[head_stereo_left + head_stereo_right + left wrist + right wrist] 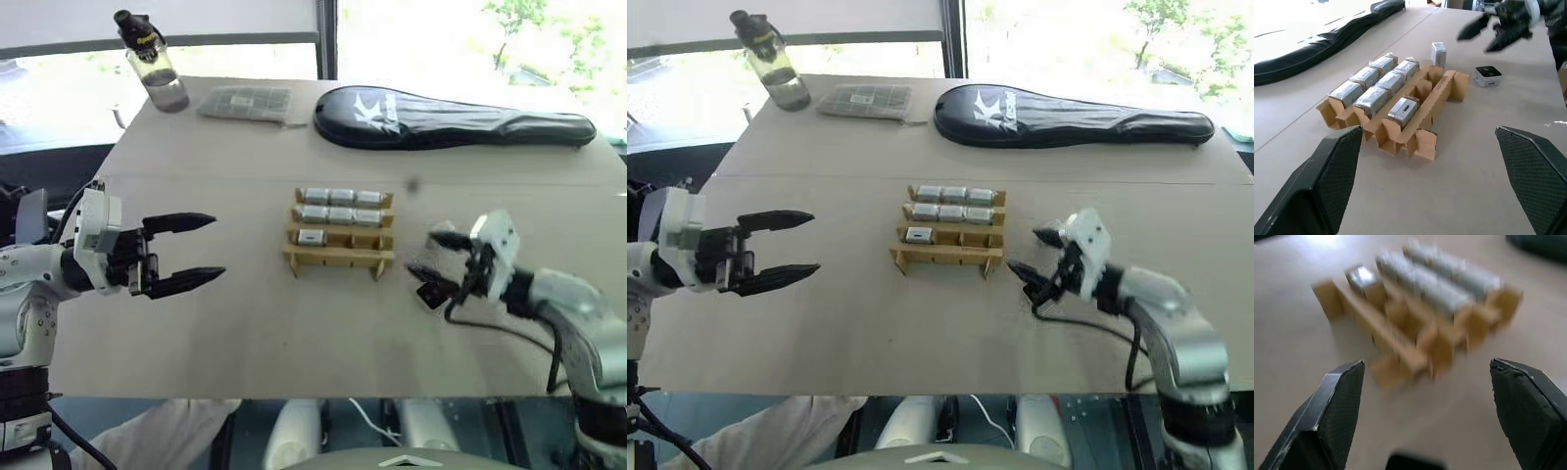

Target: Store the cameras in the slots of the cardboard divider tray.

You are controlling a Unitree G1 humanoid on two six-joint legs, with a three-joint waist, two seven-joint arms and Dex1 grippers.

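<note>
My left tool (201,252) hangs above the table (245,333) with its two black fingers spread wide and nothing between them. It points across at the cardboard divider tray (339,257), which stands well apart from it, out in front of its fingertips. My right tool (1036,257) is on the other side of the tray, close beside its end, also with the fingers wide apart and empty; through its wrist camera I see the tray straight ahead between the two fingers.

The tray holds seven cameras (341,197): three fill the row farthest from me, three fill the next row, and one sits in the third row at the end nearer my left tool. The rest of that row is unfilled.

Two more cameras remain loose on the table by my right tool. One loose camera (1487,76) lies flat just below that tool's fingertips, and another (1438,53) stands upright just beside the tray's end, between the tray and the right tool.
</note>
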